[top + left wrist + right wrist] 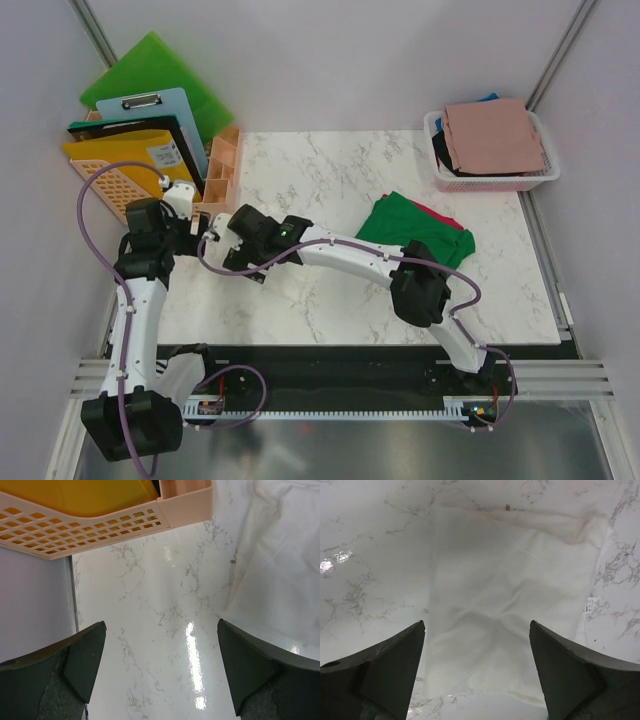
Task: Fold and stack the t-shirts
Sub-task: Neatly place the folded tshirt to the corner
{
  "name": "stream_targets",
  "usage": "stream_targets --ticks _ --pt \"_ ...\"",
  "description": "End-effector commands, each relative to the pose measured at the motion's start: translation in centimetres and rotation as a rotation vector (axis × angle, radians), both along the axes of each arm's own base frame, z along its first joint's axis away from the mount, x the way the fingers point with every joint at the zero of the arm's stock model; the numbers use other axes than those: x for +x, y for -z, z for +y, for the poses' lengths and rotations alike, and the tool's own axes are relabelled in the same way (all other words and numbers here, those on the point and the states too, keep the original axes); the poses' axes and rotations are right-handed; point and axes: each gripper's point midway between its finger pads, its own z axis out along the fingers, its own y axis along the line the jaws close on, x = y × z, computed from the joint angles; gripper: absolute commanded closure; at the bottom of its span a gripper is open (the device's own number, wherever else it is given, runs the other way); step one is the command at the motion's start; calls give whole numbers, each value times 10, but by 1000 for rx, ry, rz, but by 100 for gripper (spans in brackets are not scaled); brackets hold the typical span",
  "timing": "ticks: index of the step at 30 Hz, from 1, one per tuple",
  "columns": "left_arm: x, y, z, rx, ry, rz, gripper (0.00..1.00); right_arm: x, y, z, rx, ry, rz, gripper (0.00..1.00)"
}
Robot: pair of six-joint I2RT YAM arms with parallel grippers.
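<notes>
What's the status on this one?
Left pincer open over bare marble. Right pincer open above folded white shirt. Green shirt crumpled aside. Tray close by left.

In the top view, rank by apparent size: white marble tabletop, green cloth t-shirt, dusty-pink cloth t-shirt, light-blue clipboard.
1. white marble tabletop
2. green cloth t-shirt and dusty-pink cloth t-shirt, about alike
3. light-blue clipboard, partly hidden

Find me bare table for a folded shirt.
Bare marble at the back between rack and basket, and along the near edge before the green shirt. Crowded by the rack: left gripper, right gripper, white shirt.
</notes>
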Motion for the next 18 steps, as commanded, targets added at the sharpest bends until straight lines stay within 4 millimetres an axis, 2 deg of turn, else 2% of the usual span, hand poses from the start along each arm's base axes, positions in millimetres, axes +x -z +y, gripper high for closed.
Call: stream_targets --ticks 1,4,8,12,13,14,16,17,18 --pt "-2 0 -1 11 4 0 0 -28 21 7 -61 6 -5 7" --pt "-2 3 -1 11 2 6 0 -44 32 12 -70 -7 -20 6" --pt "-4 6 -1 -1 -9 15 0 -43 52 16 -104 23 -47 5" --pt "-6 3 5 15 -42 5 0 -37 59 21 -101 47 -62 3" --pt "-4 -1 8 19 -62 -16 0 -37 64 20 -111 48 -59 3" --pt "-6 -8 27 74 -161 -38 0 -36 67 20 -111 52 -60 3" --pt "-10 -31 44 120 -266 -125 0 -36 73 17 -123 60 -61 3" --pt "-12 -52 61 162 -368 -209 0 -36 76 14 -131 63 -61 3" --pt "-19 -71 67 170 -416 -285 0 -36 77 13 -135 71 -68 3"
